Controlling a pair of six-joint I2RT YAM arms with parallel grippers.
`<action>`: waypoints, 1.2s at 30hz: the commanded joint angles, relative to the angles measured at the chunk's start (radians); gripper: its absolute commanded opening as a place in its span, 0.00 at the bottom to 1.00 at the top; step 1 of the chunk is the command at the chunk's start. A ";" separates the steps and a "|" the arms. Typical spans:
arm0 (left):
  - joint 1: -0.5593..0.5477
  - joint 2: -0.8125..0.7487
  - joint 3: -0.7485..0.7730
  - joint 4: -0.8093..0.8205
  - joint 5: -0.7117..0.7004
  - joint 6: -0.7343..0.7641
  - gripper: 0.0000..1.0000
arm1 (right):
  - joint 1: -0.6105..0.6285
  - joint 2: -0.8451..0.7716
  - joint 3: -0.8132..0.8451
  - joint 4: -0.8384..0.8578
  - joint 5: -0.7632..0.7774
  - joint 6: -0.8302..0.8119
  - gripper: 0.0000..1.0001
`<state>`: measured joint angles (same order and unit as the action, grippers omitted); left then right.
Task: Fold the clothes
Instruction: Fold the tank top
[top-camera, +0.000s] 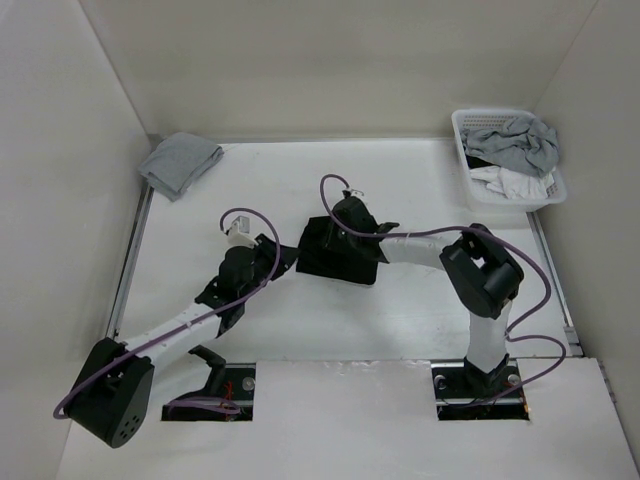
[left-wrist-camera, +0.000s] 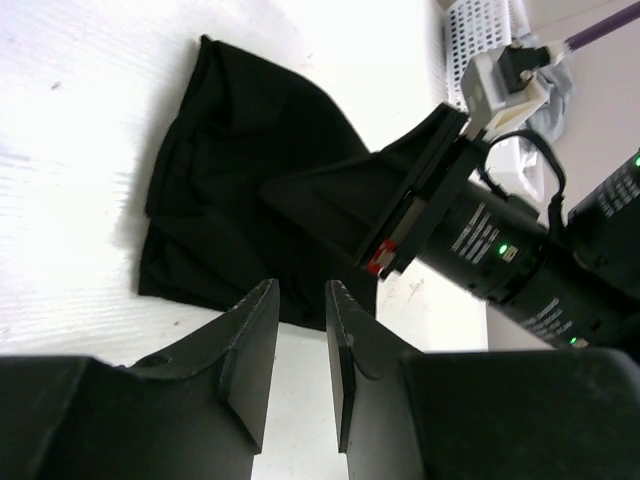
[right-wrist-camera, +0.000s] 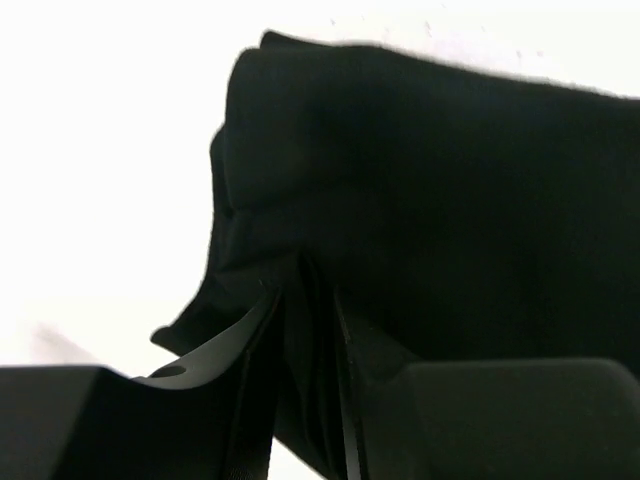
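Left gripper, near left: jaws parted, empty, just short of shirt edge. Shirt: plain black, bunched into a rough rectangle, centre of table. Right gripper on top, closing on a black fold, hiding part of it. Far left: grey cloth. Far right: basket of grey and white garments.

Light grey cloth in far-left tabletop corner; white basket at far right, holding grey and white garments.
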<state>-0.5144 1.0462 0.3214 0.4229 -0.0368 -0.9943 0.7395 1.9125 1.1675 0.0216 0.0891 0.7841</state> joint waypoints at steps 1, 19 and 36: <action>0.026 -0.051 -0.034 0.040 0.000 0.020 0.24 | -0.010 0.020 0.008 0.121 -0.077 0.012 0.30; 0.106 -0.106 -0.033 -0.001 0.046 0.031 0.24 | 0.143 -0.064 -0.039 0.055 -0.244 -0.083 0.13; 0.052 -0.045 0.007 0.036 -0.006 0.026 0.24 | 0.059 -0.135 -0.080 0.072 -0.137 -0.134 0.02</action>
<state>-0.4416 0.9825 0.2855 0.3981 -0.0227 -0.9760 0.8131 1.7100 1.0588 0.0605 -0.1024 0.6346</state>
